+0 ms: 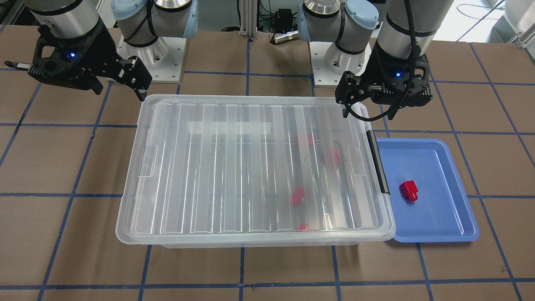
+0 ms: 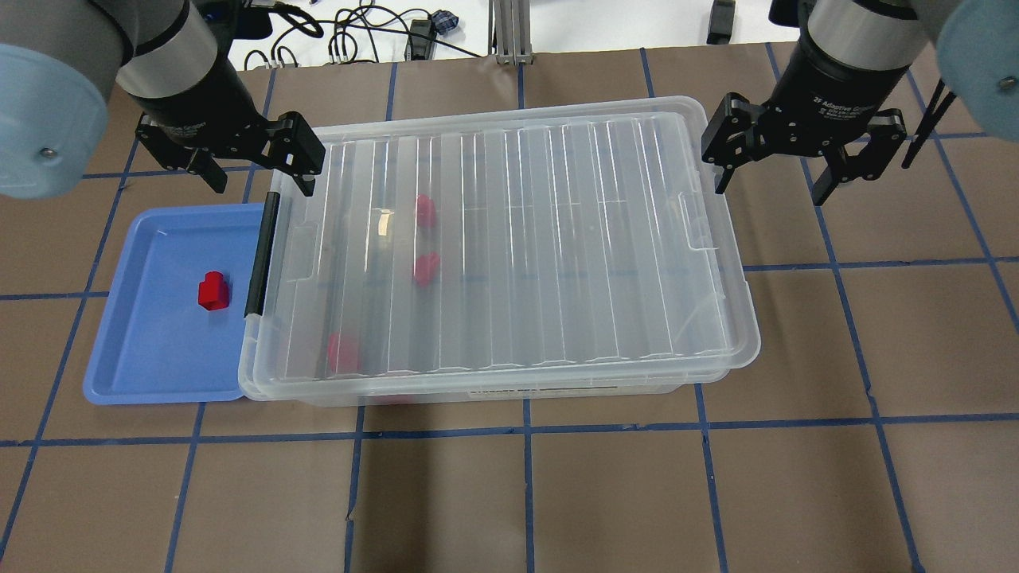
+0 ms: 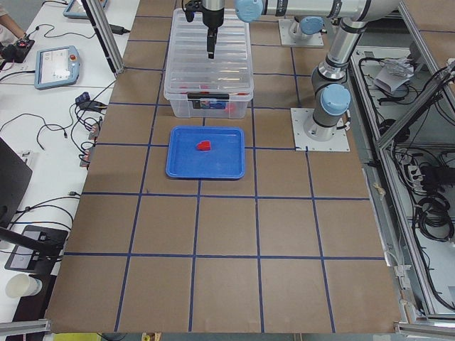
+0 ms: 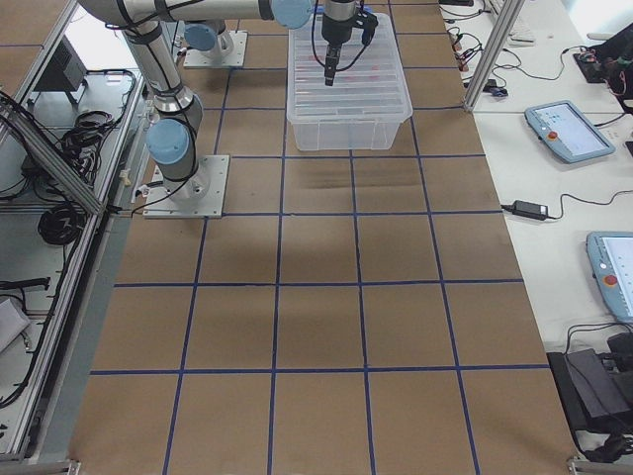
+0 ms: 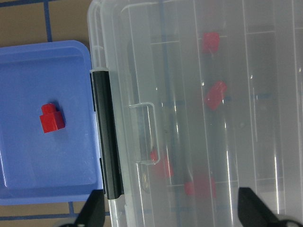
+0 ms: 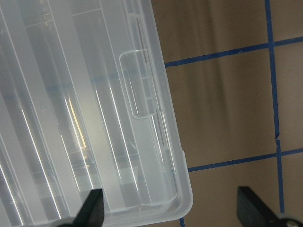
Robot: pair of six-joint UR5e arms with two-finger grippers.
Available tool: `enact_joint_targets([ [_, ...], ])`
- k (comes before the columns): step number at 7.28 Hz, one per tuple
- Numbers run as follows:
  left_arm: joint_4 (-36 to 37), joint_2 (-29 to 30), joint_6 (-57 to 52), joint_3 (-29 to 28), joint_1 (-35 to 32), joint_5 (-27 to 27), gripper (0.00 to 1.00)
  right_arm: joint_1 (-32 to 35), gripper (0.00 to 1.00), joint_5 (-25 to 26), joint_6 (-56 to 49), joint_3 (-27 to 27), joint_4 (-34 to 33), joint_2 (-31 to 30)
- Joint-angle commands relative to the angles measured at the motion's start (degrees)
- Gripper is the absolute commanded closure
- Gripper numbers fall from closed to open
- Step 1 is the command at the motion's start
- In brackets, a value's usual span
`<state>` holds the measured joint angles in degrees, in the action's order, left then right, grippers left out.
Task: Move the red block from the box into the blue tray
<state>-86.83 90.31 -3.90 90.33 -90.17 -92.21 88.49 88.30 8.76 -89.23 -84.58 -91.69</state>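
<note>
Seemingly finished, block (image 2: 212, 291) in tray (image 2: 135, 350), the wide-spread, empty left fingers (image 2: 303, 159) and right fingers (image 2: 720, 163) should rise straight off the box (image 2: 744, 334).

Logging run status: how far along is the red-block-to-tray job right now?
Done: one red block lies in the blue tray, and the box has its lid on. In hand: nothing; left gripper and right gripper hover open at the box ends. Left: nothing obvious; other blocks sit inside.

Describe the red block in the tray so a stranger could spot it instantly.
Find the large clear plastic lidded bin; a shallow blue plastic tray sits at its black-latch end. The small red plastic block lies alone in that tray, while the other red blocks sit under the bin's lid.
</note>
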Motion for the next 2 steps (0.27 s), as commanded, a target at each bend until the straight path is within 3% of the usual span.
enact_joint_targets([
  [1, 0.0, -0.31, 0.03, 0.28, -0.01, 0.02, 0.0, 0.02, 0.0, -0.14, -0.14, -0.07, -0.06, 0.01],
  [2, 0.0, -0.31, 0.03, 0.28, -0.01, 0.02, 0.0, -0.07, 0.0, -0.14, -0.14, -0.07, 0.11, 0.02],
])
